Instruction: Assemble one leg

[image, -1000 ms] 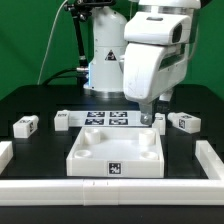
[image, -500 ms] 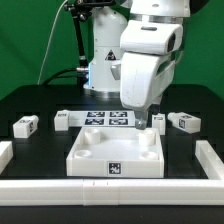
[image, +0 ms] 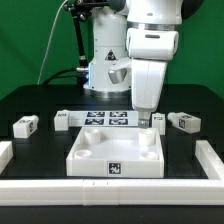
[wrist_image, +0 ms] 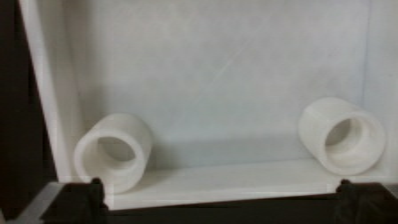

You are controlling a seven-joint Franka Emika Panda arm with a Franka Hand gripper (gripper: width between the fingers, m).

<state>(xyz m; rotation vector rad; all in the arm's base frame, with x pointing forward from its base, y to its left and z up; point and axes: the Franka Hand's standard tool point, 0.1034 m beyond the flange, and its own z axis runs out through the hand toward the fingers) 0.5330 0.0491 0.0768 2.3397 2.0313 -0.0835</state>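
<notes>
The large white square tray (image: 90, 165) lies mid-table. Small white legs with tags lie behind it: two on the exterior view's left (image: 25, 124) (image: 62, 118), two on its right (image: 160, 119) (image: 183, 121). My gripper (image: 146, 120) hangs low over the tray's far right corner, beside the nearer right leg. In the wrist view my gripper (wrist_image: 217, 200) is open and empty, its dark fingertips (wrist_image: 80, 195) wide apart. Beyond them lies the tray's floor (wrist_image: 214, 90) with two round corner sockets (wrist_image: 116, 150) (wrist_image: 342, 135).
The marker board (image: 105, 119) lies fixed just behind the tray. White rails border the table at the front (image: 110, 190) and both sides (image: 210, 155). The arm's base (image: 105, 60) stands at the back centre.
The wrist and forearm have swung from a tilted pose to upright and shifted slightly toward the exterior view's left. The fingertips stay by the tray's far right corner. No part has moved.
</notes>
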